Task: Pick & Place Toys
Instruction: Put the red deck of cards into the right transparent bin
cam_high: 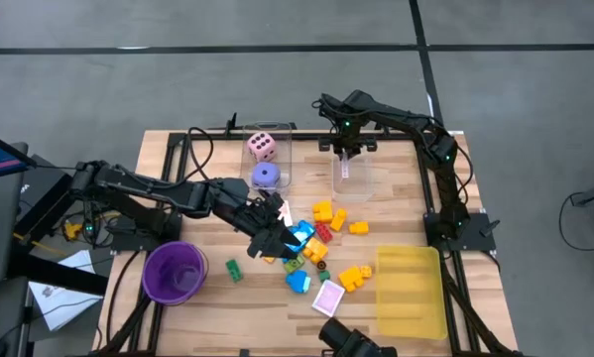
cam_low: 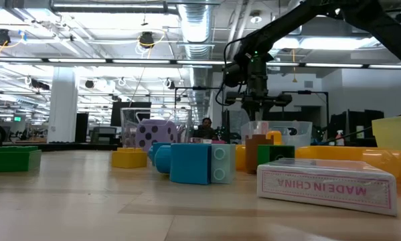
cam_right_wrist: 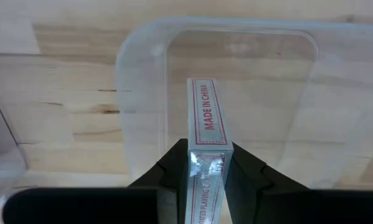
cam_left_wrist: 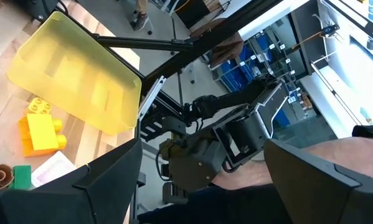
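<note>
On the wooden surface (cam_high: 396, 188), the right claw (cam_right_wrist: 206, 163) hangs over the clear box (cam_right_wrist: 142, 74) at the far edge, pinching a card pack (cam_right_wrist: 203, 118) by its broad faces, end pointing down. To place it well, lower it straight inside the walls, clear of the rim, then release. The left claw (cam_high: 273, 234) stands wide over the pile of blocks (cam_high: 321, 233) mid-surface. 1 more pack (cam_high: 329, 297) lies near the yellow tray (cam_high: 412, 293).

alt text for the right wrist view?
The right end effector is shut on a card box printed "MADE IN CHINA", held edge-up over an empty clear box on the wooden table.
</note>
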`<state>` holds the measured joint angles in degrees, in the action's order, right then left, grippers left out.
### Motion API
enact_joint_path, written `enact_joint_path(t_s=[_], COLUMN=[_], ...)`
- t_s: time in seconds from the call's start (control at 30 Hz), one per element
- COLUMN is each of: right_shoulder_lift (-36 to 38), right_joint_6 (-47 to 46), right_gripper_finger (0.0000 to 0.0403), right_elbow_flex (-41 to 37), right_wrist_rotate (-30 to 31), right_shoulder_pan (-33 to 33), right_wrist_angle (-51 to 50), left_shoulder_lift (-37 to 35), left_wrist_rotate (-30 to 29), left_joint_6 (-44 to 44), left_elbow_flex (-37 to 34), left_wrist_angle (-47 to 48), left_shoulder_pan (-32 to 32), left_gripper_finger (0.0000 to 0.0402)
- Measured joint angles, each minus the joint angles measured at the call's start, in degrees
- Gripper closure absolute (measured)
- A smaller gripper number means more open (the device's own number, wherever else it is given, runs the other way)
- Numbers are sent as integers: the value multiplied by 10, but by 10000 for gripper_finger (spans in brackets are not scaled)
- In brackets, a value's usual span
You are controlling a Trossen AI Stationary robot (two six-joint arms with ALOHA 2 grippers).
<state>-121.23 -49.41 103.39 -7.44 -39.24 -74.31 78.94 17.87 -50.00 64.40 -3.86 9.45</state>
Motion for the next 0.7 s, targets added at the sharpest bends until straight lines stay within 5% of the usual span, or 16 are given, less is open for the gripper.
enact_joint_path(t_s=[0.7], right_shoulder_lift=[0], right_joint_6=[-4], right_gripper_finger=[335], right_elbow_flex=[-47], right_wrist_rotate=[-29], right_shoulder_pan=[2], right_wrist_angle=[33], left_shoulder_lift=[0], left_wrist_rotate=[10], left_joint_6=[0], left_elbow_flex=[0], left_wrist_angle=[0], left_shoulder_pan=[0], left_gripper_finger=[69])
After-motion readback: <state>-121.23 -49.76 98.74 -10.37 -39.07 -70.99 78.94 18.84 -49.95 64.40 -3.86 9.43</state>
